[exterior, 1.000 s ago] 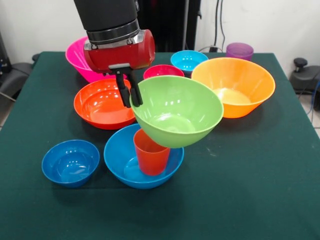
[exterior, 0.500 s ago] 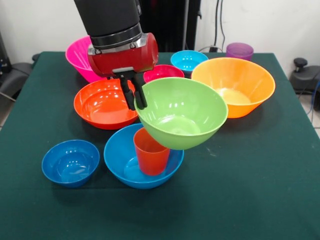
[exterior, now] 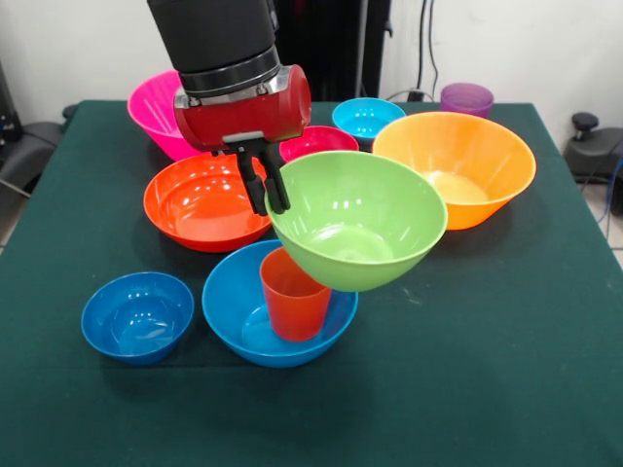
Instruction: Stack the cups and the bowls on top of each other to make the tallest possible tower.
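Observation:
My gripper [exterior: 264,187] is shut on the left rim of the lime green bowl [exterior: 358,219] and holds it tilted in the air. The bowl's underside hangs just above and to the right of the orange-red cup [exterior: 292,296]; I cannot tell whether they touch. The cup stands upright inside the sky-blue bowl [exterior: 278,307]. The red-orange bowl [exterior: 200,200] lies behind my gripper. The large orange bowl [exterior: 456,167] is at the right.
A dark blue bowl [exterior: 137,315] sits at the front left. A pink bowl [exterior: 156,112], a magenta-red bowl [exterior: 316,140], a cyan bowl [exterior: 367,117] and a purple cup [exterior: 466,98] stand at the far side of the green table [exterior: 467,370].
My gripper has moved slightly to the right with the lime green bowl. The bowl now sits a little more level over the cup.

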`<act>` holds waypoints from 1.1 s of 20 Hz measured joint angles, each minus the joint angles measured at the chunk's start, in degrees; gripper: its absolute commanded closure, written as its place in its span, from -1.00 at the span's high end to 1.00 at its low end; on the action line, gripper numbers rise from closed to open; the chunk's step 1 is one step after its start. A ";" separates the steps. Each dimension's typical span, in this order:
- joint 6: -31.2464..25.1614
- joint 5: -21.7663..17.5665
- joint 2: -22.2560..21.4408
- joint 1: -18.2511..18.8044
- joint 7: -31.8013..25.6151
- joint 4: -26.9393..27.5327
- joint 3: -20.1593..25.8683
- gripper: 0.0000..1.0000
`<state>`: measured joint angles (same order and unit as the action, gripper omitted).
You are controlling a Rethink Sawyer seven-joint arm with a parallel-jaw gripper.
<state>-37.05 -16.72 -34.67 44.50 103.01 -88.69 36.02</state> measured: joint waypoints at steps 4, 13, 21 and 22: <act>-0.25 -0.13 0.00 0.00 0.00 0.06 0.00 -1.00; -3.51 -3.92 0.01 1.10 -0.01 1.11 0.40 -1.00; -7.45 -5.38 0.01 4.43 -0.02 2.48 1.47 -1.00; -7.58 -5.40 0.02 4.71 -0.02 2.60 1.54 -1.00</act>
<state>-44.62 -22.12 -34.65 49.20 102.99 -86.09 37.55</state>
